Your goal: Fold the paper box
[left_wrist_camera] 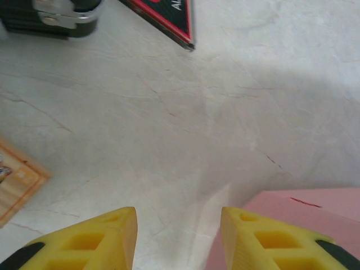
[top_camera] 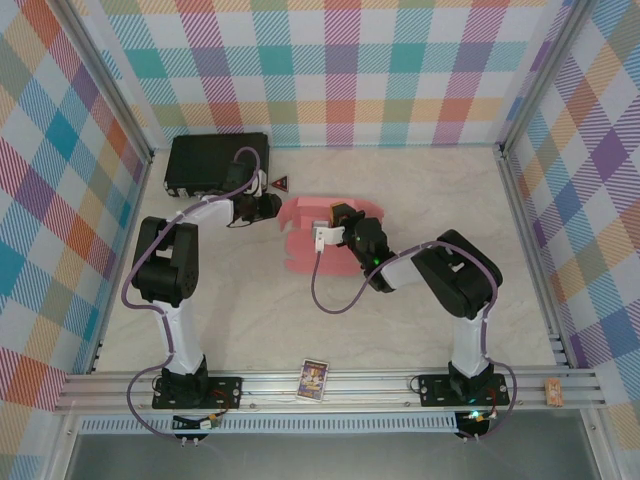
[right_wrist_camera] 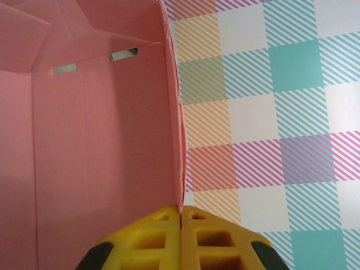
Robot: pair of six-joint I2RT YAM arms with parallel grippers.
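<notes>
Right gripper (right_wrist_camera: pixel 181 214): yellow pads clamped together on the thin edge of one wall of the salmon-pink thin-card paper box (right_wrist_camera: pixel 95 146) — box interior spread out to the left of those pads, two small slots at its far end.

Left gripper (left_wrist_camera: pixel 179 230): unclenched, fingers parted over bare pale marbled tabletop (left_wrist_camera: pixel 169 112), nothing between them. A corner of pink card just beside the finger nearer the box, possibly touching — hard to judge.

Ahead of those fingertips, well apart: black hard case with metal latch (top_camera: pixel 215 162) and red-edged black triangular sign (left_wrist_camera: pixel 166 19).
</notes>
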